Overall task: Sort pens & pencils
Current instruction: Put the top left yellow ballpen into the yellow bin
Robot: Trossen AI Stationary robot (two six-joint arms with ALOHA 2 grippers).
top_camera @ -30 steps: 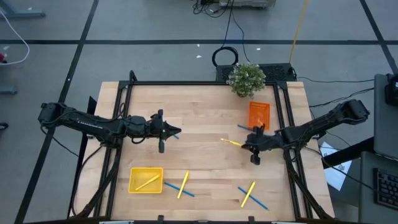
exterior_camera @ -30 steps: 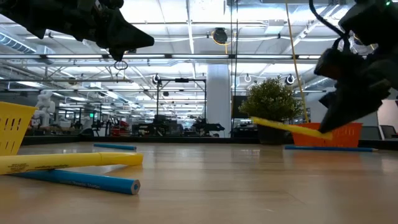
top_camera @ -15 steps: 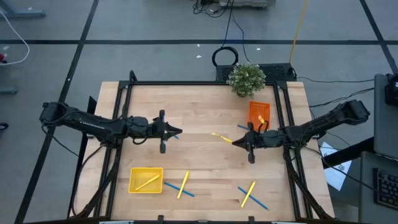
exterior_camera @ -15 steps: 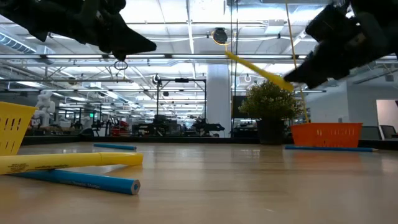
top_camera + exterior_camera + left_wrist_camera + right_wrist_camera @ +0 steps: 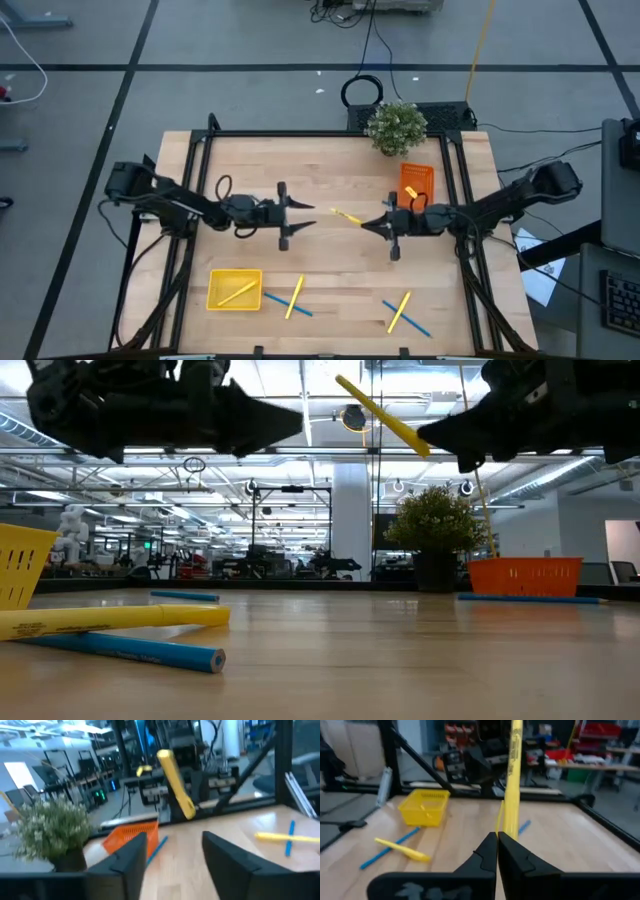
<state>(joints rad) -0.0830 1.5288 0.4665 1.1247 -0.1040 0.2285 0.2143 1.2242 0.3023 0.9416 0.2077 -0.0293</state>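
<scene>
My right gripper [image 5: 366, 224] is shut on a yellow pencil [image 5: 347, 215] and holds it in the air over the table's middle. My left gripper [image 5: 309, 214] faces it from the left, open, with the pencil's free end [image 5: 165, 756] a short way ahead of its fingers. On the table lie a crossed yellow and blue pair [image 5: 295, 297], another crossed pair [image 5: 402, 312], and a blue stick [image 5: 390, 205] beside the orange tray [image 5: 417, 183]. The yellow tray [image 5: 235, 289] holds one yellow stick. My right gripper pinches the yellow pencil by one end [image 5: 510, 827] between its two fingertips. The fingers come in level from the table's right. The pencil [image 5: 383, 415] sticks out ahead of them, lifted clear of the table and slanting up toward my left gripper.
A potted plant [image 5: 396, 127] stands at the far edge behind the orange tray. A dark frame [image 5: 205, 160] runs around the tabletop. Bare wood lies between the two crossed pairs at the near side.
My right gripper has picked the yellow pencil up off the table, tipped from pointing down to level and gone toward the table's left. My left gripper has gone toward the table's right, sunk a little and opened. The pencil is now lifted clear, between the two grippers.
</scene>
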